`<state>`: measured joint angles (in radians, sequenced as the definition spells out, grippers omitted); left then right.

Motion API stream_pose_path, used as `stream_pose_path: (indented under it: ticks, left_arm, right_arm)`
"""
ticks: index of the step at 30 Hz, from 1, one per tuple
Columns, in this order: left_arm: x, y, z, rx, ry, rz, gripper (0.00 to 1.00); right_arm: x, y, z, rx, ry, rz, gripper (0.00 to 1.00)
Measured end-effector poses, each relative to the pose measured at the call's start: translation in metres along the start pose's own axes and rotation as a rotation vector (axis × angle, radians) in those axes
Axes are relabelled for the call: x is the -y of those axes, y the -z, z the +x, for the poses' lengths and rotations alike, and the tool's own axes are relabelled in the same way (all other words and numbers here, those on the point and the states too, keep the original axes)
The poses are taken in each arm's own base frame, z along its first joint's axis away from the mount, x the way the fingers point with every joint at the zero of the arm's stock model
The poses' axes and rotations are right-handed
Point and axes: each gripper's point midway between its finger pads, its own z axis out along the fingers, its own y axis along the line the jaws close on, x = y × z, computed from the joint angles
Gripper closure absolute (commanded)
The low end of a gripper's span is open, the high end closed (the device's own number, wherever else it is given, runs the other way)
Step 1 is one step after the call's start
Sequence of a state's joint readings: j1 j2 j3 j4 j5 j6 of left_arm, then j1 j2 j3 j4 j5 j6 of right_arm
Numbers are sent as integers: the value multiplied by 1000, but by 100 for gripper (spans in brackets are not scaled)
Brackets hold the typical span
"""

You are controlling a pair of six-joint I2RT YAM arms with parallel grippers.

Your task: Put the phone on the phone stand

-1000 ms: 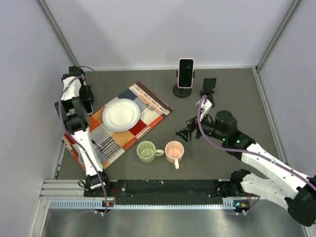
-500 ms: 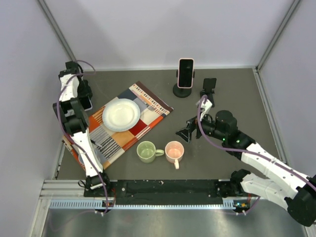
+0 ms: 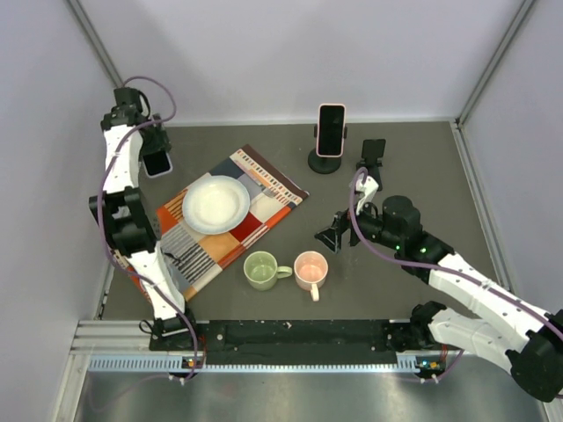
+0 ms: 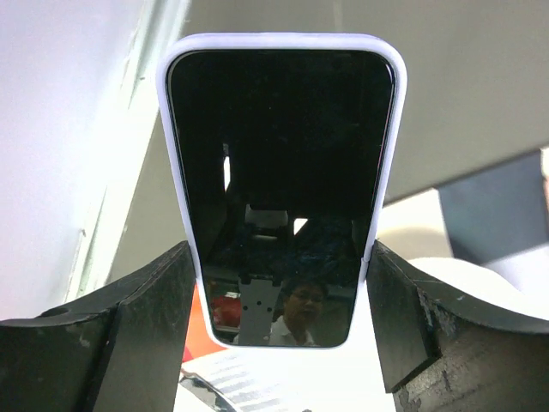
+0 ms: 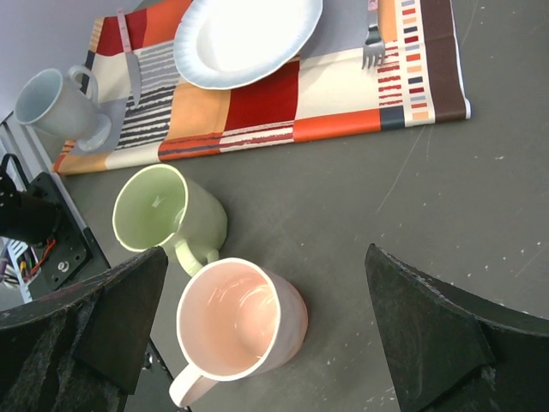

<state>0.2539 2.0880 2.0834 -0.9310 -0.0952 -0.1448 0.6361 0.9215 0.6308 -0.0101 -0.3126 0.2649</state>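
Dark grey table (image 3: 422, 167) enclosed by pale walls. On it I see a striped placemat (image 3: 264, 189) bearing a white plate (image 3: 215, 204), a green mug (image 3: 261, 270) touching a pink mug (image 3: 310, 268), and, at the far edge, a round stand carrying a pink phone (image 3: 331, 129) beside an empty black phone stand (image 3: 373, 154). My left arm rises over the far-left corner. The left gripper (image 4: 281, 296) clamps the white-cased phone (image 4: 281, 172) by its long edges, well apart from the stands. My right arm reaches toward centre, with the right gripper (image 3: 339, 233) spread wide and holding nothing.
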Motion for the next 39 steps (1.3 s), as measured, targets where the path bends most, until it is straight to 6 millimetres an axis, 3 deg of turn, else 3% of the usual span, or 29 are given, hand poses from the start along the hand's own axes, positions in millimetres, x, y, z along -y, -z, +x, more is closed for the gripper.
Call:
stream_pose_path:
  ticks: [6, 14, 18, 21, 27, 30, 33, 39]
  left_arm:
    - [67, 46, 15, 58, -102, 149, 100]
    - [168, 142, 48, 178, -278, 434, 100]
    - [214, 195, 85, 247, -365, 627, 100]
    - [245, 227, 130, 257, -424, 789, 100]
    - [283, 257, 205, 264, -528, 973, 100]
    - [302, 270, 232, 277, -581, 1038, 100]
    - [321, 291, 256, 303, -640, 1114, 100]
    - [351, 312, 277, 372, -763, 1160, 100]
  right_arm:
    - [4, 1, -3, -4, -3, 29, 1]
    - [17, 8, -9, 2, -27, 125, 1]
    - [28, 15, -25, 28, -81, 196, 1]
    - [43, 24, -40, 59, -144, 265, 1]
    - [76, 48, -64, 109, -270, 374, 1]
    - [84, 59, -78, 139, -334, 388, 3]
    - [79, 65, -92, 161, -383, 350, 4]
    - [45, 61, -116, 135, -382, 179, 11]
